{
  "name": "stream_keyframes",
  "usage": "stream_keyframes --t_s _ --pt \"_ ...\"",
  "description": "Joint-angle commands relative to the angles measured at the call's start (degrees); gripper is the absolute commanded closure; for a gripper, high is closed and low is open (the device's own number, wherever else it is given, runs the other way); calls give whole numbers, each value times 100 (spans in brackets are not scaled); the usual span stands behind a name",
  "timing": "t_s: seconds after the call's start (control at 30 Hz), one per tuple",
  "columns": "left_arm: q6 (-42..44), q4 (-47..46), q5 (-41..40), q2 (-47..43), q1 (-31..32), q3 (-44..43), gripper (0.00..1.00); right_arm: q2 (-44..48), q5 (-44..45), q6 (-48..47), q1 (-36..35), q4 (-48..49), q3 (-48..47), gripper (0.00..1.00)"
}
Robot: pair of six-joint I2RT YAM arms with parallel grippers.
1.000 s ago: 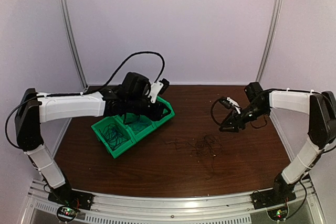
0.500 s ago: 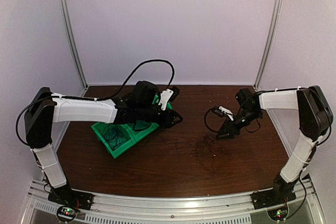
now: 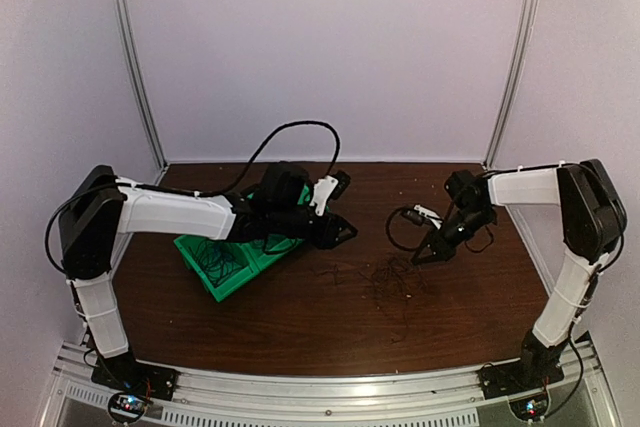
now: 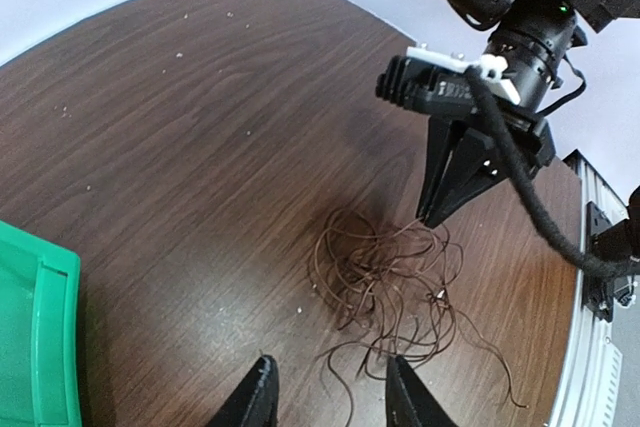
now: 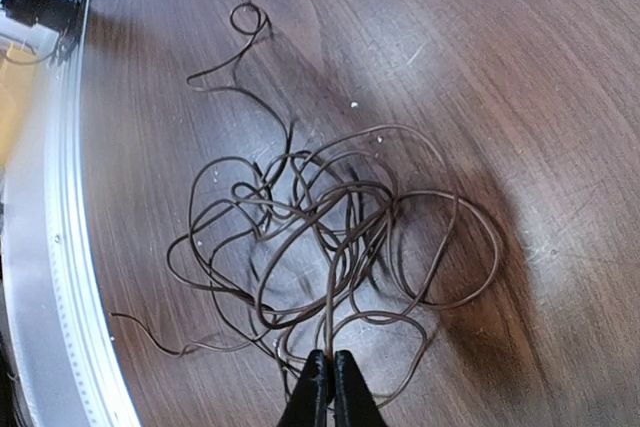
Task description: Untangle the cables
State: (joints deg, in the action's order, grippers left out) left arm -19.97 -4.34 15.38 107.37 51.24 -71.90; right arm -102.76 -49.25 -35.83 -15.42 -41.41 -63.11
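Note:
The cables are a loose tangle of thin brown wires (image 3: 390,282) lying on the dark wooden table (image 3: 300,332). My right gripper (image 5: 331,357) touches the tangle's (image 5: 330,237) far edge, and its jaws are shut on one strand that runs up from between the tips. The left wrist view shows that gripper (image 4: 432,219) as a black point at the tangle's (image 4: 395,282) far side. My left gripper (image 4: 330,362) hovers open just short of the tangle, with only a stray wire end lying under its fingers. From above, the left gripper (image 3: 345,234) sits left of the pile, the right gripper (image 3: 420,257) at its upper right.
Green bins (image 3: 225,262) holding more thin dark wires stand left of centre, under my left arm; a bin corner (image 4: 30,337) shows in the left wrist view. The right arm's thick black cable (image 3: 400,222) loops beside its wrist. A metal rail (image 3: 330,392) runs along the table's near edge.
My left arm has swung right, off the bins, towards the tangle. My right gripper has come down and left to the pile and closed from open onto a strand.

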Motion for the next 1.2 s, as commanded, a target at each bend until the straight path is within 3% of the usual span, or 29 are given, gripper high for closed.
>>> stream_keyframes --t_s 0.0,0.23,0.37,0.63,0.87,1.03,1.17 --pt "64 -1186 440 101 193 70 62 419 -299 -51 -52 -422 -381 99" --pt "26 -3075 750 266 427 362 61 1132 157 -475 -552 -1461 -1095 100" --pt "-44 -3791 818 513 543 258 61 1406 1 -461 -766 -1809 -1440 100" --pt "-196 -4740 191 924 856 36 58 1704 -706 -276 -870 -2051 -2185 100" --pt "-441 -5536 825 1880 962 -647 57 1843 -993 -12 -875 -1761 -2566 100" --pt "-480 -5338 1049 2502 1051 -1135 66 1900 -1180 157 -828 -1724 -3136 100" --pt "-570 -5317 796 2715 1072 -1032 86 1988 -1183 357 -744 -1594 -3771 100"
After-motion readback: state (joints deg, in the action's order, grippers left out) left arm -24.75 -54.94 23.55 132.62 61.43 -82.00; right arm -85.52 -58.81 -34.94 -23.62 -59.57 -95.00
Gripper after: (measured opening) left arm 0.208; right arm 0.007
